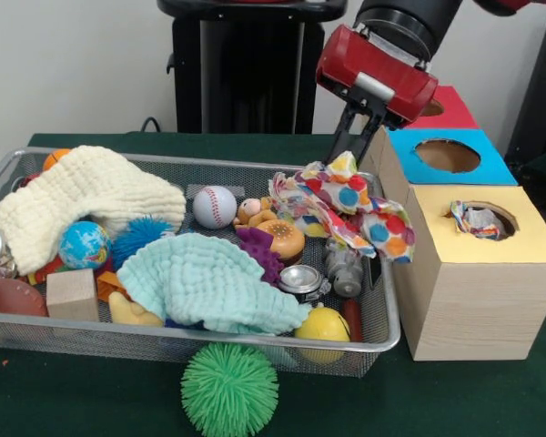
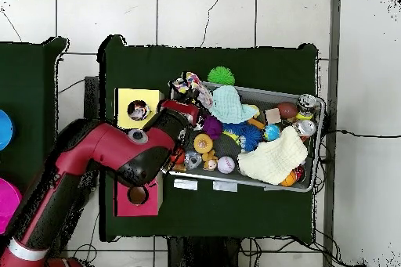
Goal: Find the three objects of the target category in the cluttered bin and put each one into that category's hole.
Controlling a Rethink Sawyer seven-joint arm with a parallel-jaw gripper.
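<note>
Front view: fingers [image 1: 353, 157] pinch a printed wad [image 1: 346, 205] above the mesh bin [image 1: 387, 314] on a green-clothed table [image 1: 91, 401], white wall [image 1: 73, 64] behind.

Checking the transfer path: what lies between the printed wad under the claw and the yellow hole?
Front view: only the mesh bin's rim and the box's bare yellow top separate the printed wad from the yellow hole.

Gripper [image 1: 348, 160] pinches a spotted wad [image 1: 346, 205] over the bin's [image 1: 164, 341] right end — another wad [image 1: 478, 219] sits in the yellow hole [image 1: 488, 218].

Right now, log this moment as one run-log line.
arm: over bin's box-side end | claw: shut on polka-dot wad, lifted above wire bin | yellow hole: one wad already inside | next: likely carry to yellow hole
</note>
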